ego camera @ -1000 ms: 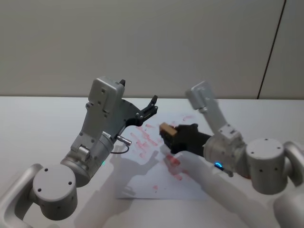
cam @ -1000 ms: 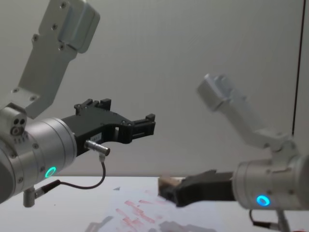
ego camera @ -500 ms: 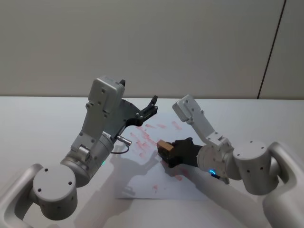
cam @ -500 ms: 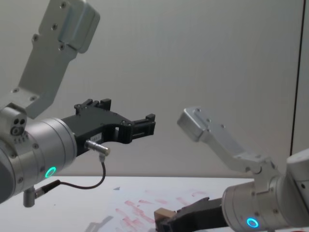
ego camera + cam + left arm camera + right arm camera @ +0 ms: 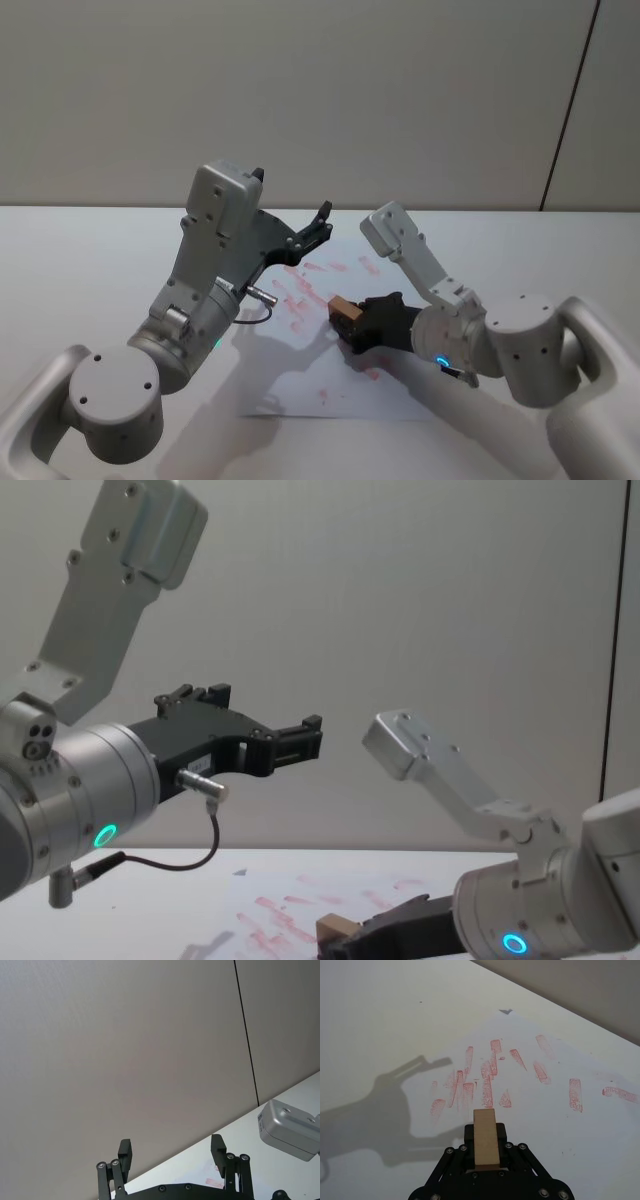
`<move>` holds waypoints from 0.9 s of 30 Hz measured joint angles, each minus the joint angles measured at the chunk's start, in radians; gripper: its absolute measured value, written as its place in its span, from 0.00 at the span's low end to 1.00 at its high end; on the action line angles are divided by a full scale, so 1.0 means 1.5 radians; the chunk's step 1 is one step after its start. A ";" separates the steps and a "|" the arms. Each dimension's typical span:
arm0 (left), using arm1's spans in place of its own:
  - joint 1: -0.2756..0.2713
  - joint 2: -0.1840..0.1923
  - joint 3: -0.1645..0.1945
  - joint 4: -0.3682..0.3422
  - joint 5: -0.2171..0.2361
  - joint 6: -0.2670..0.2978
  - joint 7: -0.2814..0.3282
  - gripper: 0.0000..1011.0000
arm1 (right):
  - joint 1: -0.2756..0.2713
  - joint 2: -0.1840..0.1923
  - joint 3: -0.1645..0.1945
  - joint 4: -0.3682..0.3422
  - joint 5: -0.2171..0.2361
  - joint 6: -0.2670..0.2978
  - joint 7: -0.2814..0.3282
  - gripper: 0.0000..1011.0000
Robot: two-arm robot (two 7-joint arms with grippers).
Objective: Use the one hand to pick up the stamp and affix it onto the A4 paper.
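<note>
gripping the stamp (image 5: 343, 307) in the right gripper (image 5: 351, 321), jaws closed on its sides, low over the middle of the a4 paper (image 5: 300, 392), among red marks (image 5: 485, 1090); cannot tell whether touching. holding the left gripper (image 5: 321, 226) raised near the paper's far edge, jaws apart.

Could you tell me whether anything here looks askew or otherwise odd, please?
On the A4 paper, red marks crowd and overlap in one cluster at differing angles, and one far corner seems slightly curled up. Otherwise nothing stands out: the right gripper holds the stamp over the sheet; the left gripper hangs open.
</note>
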 joint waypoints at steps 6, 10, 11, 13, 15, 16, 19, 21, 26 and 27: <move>0.000 0.000 0.000 0.000 0.000 0.000 0.000 0.99 | 0.004 -0.002 -0.001 0.003 0.009 -0.009 -0.005 0.22; 0.000 0.000 0.000 0.000 0.000 0.000 0.000 0.99 | 0.007 -0.003 0.001 -0.007 0.019 -0.021 -0.008 0.22; 0.000 0.000 0.000 0.000 0.000 0.000 0.000 0.99 | 0.007 -0.003 0.002 -0.011 0.022 -0.023 -0.009 0.22; 0.000 0.000 0.000 0.000 0.000 0.000 0.000 0.99 | 0.008 -0.003 0.004 -0.019 0.028 -0.029 -0.011 0.22; 0.000 0.000 0.000 0.000 0.000 0.000 0.000 0.99 | 0.009 -0.003 0.007 -0.034 0.036 -0.035 -0.014 0.22; 0.000 0.000 0.000 0.000 0.000 0.000 0.000 0.99 | 0.009 -0.001 0.009 -0.046 0.043 -0.038 -0.016 0.22; 0.000 0.000 0.000 0.000 0.000 0.000 0.000 0.99 | 0.007 0.002 0.014 -0.071 0.053 -0.041 -0.021 0.22; 0.000 0.000 0.000 0.000 0.000 0.000 0.000 0.99 | 0.002 0.009 0.021 -0.101 0.063 -0.040 -0.026 0.22; 0.000 0.000 0.000 0.000 0.000 0.000 0.000 0.99 | -0.024 0.032 0.036 -0.171 0.085 -0.024 -0.044 0.22; 0.000 0.000 0.000 0.000 0.000 0.000 0.000 0.99 | -0.029 0.036 0.038 -0.180 0.087 -0.021 -0.046 0.22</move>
